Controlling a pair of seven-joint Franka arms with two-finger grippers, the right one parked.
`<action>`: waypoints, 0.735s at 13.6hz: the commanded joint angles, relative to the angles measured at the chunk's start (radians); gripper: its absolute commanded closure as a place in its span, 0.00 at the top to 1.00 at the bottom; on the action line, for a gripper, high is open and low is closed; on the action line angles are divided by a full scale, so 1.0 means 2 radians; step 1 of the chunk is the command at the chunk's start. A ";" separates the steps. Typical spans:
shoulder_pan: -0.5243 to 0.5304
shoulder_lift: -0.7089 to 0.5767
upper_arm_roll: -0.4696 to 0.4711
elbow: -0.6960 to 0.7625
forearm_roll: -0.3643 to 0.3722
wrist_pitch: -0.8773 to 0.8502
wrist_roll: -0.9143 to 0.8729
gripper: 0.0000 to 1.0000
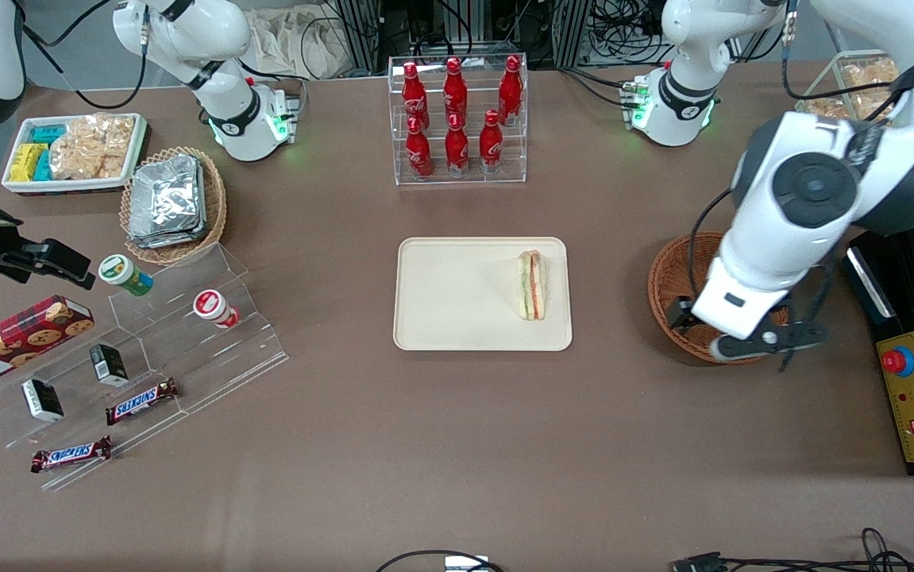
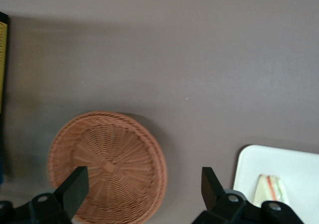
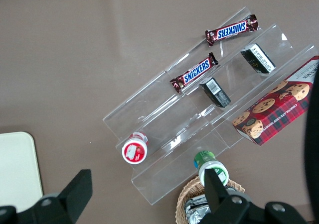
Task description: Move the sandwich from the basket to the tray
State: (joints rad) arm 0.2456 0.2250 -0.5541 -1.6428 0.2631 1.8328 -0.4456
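Sandwich point(image 1: 532, 285) lay on the tray point(image 1: 441, 318), your basket point(image 2: 107, 167) looked bare, and the hand point(image 2: 142, 186) hung wide open over the basket holding nothing, so I think the job was done and you only needed to lift it away.

Tray point(image 1: 457, 318) at the middle of the table point(image 1: 457, 477) (six o'clock meaning toward the front camera). Sandwich point(image 1: 532, 286) on the tray, by its three o'clock edge. Basket point(image 1: 675, 278) at three o'clock from the tray, well apart. Gripper point(image 2: 142, 173) above the basket.
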 commanded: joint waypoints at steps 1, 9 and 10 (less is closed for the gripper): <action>-0.008 -0.060 0.054 -0.009 -0.049 -0.045 0.103 1.00; -0.048 -0.158 0.164 -0.010 -0.127 -0.142 0.271 1.00; -0.048 -0.160 0.165 -0.009 -0.133 -0.151 0.271 1.00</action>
State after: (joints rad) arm 0.1628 -0.0601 -0.2373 -1.6431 0.0258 1.5581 0.0793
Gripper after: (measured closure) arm 0.000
